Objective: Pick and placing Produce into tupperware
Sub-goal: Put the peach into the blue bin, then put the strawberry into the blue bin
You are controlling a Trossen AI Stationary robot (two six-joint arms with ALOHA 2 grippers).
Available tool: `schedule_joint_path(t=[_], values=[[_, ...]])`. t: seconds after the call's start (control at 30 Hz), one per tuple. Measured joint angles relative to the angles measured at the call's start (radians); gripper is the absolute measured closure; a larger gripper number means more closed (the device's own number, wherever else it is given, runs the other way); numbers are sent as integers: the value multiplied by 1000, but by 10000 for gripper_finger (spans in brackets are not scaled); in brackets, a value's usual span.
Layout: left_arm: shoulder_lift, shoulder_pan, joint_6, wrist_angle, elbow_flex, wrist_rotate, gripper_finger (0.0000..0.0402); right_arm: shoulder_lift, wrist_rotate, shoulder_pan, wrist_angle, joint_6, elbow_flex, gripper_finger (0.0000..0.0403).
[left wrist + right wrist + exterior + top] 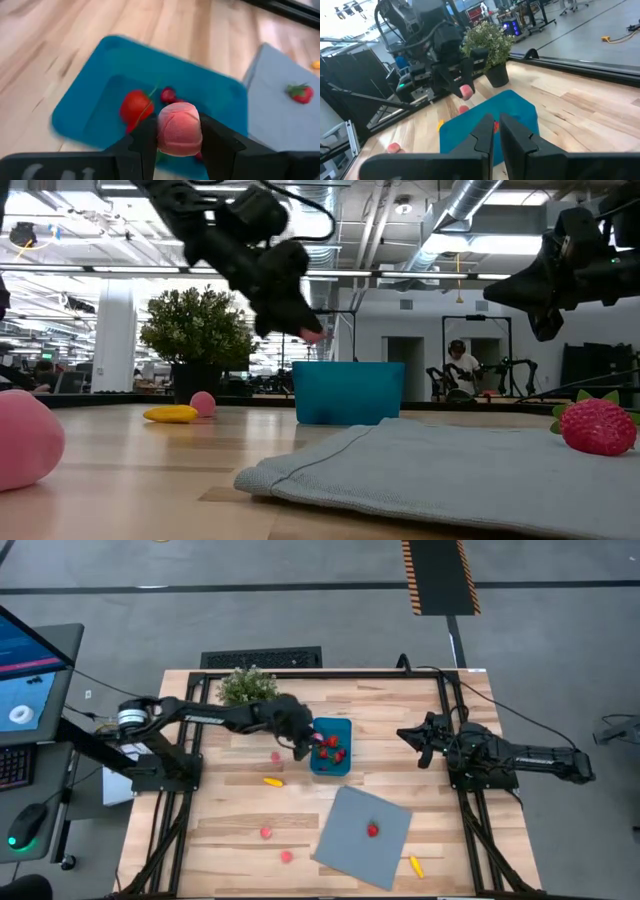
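Note:
The teal tupperware (331, 747) stands on the table's middle with red produce (136, 106) inside it. My left gripper (305, 747) hovers at the tub's left rim, shut on a pink round piece of produce (179, 130). Loose produce lies around: a pink piece (276, 756), a yellow one (272, 781), two pink ones near the front (267, 832), and a strawberry (372, 830) on the grey sheet. My right gripper (412, 735) waits at the table's right side, shut, holding nothing. My left gripper pinches the pink round piece by its two opposite sides (162, 131) between its two fingers. The fingers slant down from the table's left. The piece (312, 336) is lifted clear, above the tupperware's rim.
A bushy potted plant (247, 686) stands at the far edge, left of the tub. A flat grey sheet (350, 845) lies near the front, right of middle, with a yellow piece (415, 865) beside it. Bare wood lies between the tub and the right arm.

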Motion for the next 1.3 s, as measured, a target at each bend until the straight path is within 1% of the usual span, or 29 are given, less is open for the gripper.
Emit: schedule_joint_path(t=[0.17, 0.27, 0.43, 0.5, 0.57, 0.73, 0.83, 0.93, 1.0, 1.13, 1.3], values=[[71, -5, 29, -45, 99, 72, 289, 0, 0, 0, -1, 0, 0, 351], [136, -4, 34, -88, 152, 113, 289, 0, 0, 0, -4, -1, 0, 351], [231, -4, 57, -236, 255, 128, 289, 0, 0, 0, -4, -1, 0, 351], [265, -6, 61, -257, 290, 128, 288, 0, 0, 7, -4, -1, 0, 351], [286, -7, 78, -261, 308, 135, 281, 0, 0, 18, -4, -1, 0, 351], [300, -8, 145, -248, 344, 266, 243, 0, 0, 40, -4, -1, 0, 351], [300, -10, 149, -255, 362, 269, 217, 0, 4, 52, -4, -1, 0, 351], [300, -10, 149, -271, 371, 224, 195, 0, 9, 55, -4, -1, 0, 351], [300, -8, 178, -290, 371, 221, 186, 0, 11, 55, -4, -1, 0, 351], [298, -4, 194, -312, 371, 188, 184, 0, 11, 55, -4, 0, 0, 351], [259, 10, 202, -321, 371, 187, 203, 0, -1, 57, 16, 21, 0, 351]])
